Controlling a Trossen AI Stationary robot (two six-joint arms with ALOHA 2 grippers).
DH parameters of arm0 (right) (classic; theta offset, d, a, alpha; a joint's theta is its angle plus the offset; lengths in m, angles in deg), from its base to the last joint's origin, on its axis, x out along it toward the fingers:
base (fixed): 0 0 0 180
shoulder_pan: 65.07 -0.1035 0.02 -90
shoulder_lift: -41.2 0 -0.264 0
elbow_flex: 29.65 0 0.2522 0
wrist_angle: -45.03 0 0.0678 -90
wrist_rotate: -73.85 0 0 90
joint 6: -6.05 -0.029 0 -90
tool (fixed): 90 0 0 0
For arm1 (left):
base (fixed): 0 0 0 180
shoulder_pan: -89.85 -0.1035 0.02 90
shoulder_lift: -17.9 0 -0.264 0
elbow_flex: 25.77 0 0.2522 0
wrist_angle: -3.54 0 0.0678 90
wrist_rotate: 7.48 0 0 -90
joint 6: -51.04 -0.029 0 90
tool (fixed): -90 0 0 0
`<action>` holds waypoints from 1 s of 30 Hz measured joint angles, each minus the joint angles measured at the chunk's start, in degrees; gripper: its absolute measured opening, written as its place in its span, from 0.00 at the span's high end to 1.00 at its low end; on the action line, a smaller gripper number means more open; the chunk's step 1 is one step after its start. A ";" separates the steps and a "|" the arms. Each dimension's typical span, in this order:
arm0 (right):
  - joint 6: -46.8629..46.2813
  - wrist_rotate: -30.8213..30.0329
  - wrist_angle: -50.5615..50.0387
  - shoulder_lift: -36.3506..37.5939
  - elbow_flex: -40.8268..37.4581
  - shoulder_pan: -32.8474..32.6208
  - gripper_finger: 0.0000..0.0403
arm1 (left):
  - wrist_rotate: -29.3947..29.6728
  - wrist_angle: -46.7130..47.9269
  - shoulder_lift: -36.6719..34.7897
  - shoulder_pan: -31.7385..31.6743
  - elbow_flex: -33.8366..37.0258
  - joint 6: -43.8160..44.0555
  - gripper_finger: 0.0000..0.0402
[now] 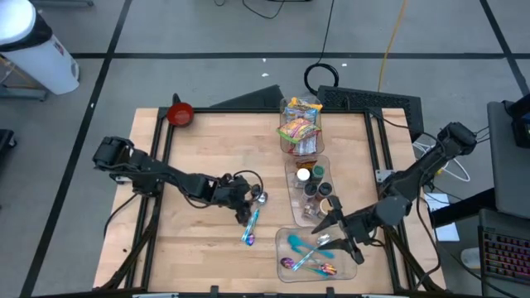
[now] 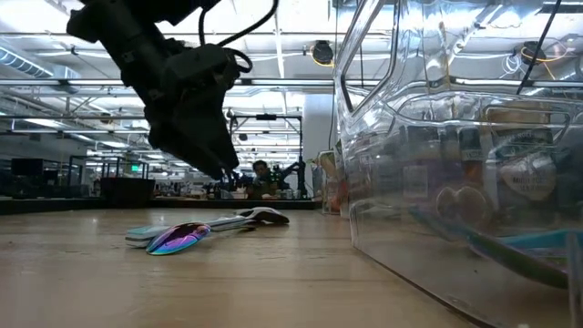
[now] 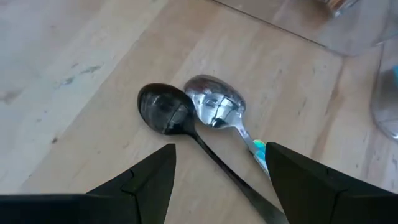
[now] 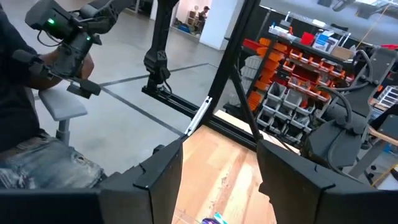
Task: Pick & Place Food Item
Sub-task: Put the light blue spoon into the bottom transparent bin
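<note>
— Where is your left gripper?

— Centre of the overhead frame, low over the wooden table. My fingers are spread, pinching nothing. Between them lie a black spoon and a silver spoon, bowls touching, on bare wood.

— And the right gripper?

— Lower right of the overhead frame, above the clear tray of coloured utensils. Its fingers stand apart; nothing shows between them.

— The food?

— Snack packets sit in a clear bin at top centre, above a tray of small jars. A red bowl rests at the table's upper-left corner. A seated person appears at the left of the right wrist view.
</note>
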 joint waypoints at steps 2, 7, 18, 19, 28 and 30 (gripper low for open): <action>0.01 0.00 0.02 0.29 -0.21 0.00 0.51 | 0.02 1.70 0.67 0.00 -1.72 -0.71 0.37; 0.00 0.00 0.00 0.25 -0.24 0.00 0.51 | 0.11 3.09 2.59 0.11 -4.81 -6.30 0.37; 0.02 0.02 -0.10 0.23 -0.24 0.00 0.52 | 0.90 9.46 7.72 -3.88 -5.29 -1.97 0.37; 0.05 0.03 -0.06 0.23 -0.24 0.00 0.52 | 0.96 9.08 7.91 -4.33 -5.29 -1.60 0.37; 0.29 0.04 -0.05 0.23 -0.27 0.02 0.53 | -0.98 8.28 8.55 -5.84 -5.29 3.44 0.37; 0.40 0.03 -0.04 0.23 -0.27 0.02 0.53 | -1.11 8.59 8.77 -5.79 -5.29 4.08 0.37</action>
